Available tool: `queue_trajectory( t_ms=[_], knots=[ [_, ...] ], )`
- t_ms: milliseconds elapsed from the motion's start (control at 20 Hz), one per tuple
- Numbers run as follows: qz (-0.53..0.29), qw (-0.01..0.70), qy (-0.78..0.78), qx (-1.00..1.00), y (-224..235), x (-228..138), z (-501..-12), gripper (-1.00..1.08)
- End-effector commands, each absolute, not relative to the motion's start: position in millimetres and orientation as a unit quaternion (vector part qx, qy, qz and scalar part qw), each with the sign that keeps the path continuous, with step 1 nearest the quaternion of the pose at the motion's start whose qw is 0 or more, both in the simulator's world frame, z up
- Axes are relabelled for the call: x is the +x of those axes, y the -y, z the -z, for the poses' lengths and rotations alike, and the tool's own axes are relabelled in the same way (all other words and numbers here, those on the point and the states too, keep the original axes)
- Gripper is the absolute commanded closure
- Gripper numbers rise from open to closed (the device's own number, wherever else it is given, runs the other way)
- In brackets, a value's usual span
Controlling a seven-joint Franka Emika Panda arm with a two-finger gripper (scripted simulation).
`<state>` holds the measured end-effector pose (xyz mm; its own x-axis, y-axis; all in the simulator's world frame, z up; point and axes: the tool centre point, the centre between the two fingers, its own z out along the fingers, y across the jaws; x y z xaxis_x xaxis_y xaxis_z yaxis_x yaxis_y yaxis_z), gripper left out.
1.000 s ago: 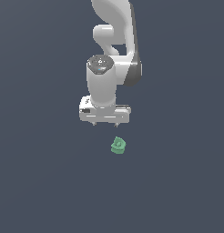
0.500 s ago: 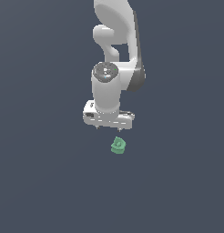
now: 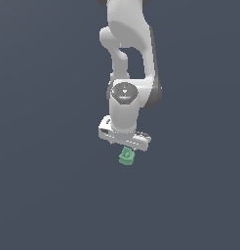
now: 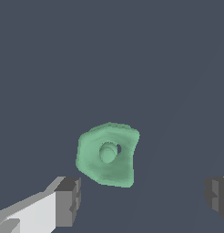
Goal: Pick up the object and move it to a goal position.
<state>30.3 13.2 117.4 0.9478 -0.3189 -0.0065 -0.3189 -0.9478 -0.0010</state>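
Observation:
The object is a small mint-green chunky piece with rounded edges, lying on the dark grey floor. In the wrist view it shows a round knob in its middle. My white gripper hangs close by its back edge, and its body reaches just to the object's upper edge in the exterior view. In the wrist view the gripper is open: one grey fingertip is beside the object and the other is far off to the side. The object sits nearer the first fingertip, touching neither.
The floor is a plain dark grey surface. The white arm rises behind the gripper.
The gripper has moved down and toward the exterior view's right, from behind the object to close by its back edge. The object has not moved.

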Motion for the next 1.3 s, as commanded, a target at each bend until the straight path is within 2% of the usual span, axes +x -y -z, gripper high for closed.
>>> queue_trajectory(
  t_ms=[0,850,1250],
  knots=[
    [-0.002,0.001,-0.182,-0.983,-19.9,34.7,-109.4,-0.92],
    [0.000,0.000,-0.226,-0.974,-35.7,42.7,-87.3,-0.92],
    [0.000,0.000,-0.228,-0.974,-35.5,41.8,-49.2,-0.92]
  ],
)
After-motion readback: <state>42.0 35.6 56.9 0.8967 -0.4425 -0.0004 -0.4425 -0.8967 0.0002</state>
